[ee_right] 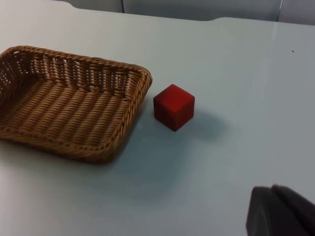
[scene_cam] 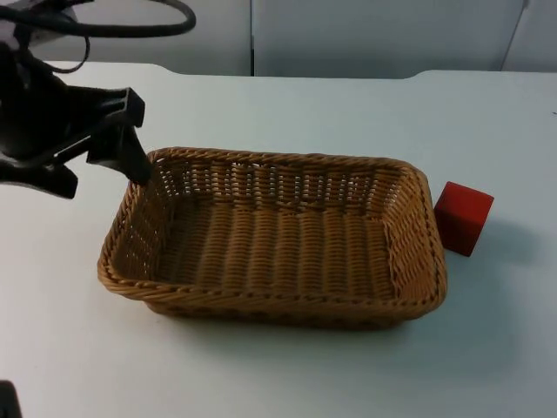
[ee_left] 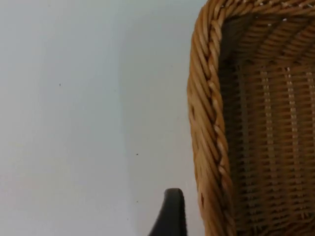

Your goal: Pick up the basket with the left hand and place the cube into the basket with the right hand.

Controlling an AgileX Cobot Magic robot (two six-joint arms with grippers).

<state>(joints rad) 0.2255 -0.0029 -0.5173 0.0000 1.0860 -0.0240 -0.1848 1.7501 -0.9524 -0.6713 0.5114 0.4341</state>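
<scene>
One basket (scene_cam: 278, 239) on the table (scene_cam: 261, 366), red cube (scene_cam: 463, 218) just beside its right end.
Left gripper (scene_cam: 109, 161) spread open at the basket's back-left corner, one finger at the rim; right gripper (ee_right: 280, 214) waits well back, shut and empty.

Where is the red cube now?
In the top view, the red cube sits on the white table, just outside the basket at its right end.

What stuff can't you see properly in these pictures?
- Left gripper at the basket corner: whether it grips the rim is hidden by its own fingers, top view.
- Right gripper: cut off by the edge, right wrist view.
- Red cube: its far sides face away.
</scene>
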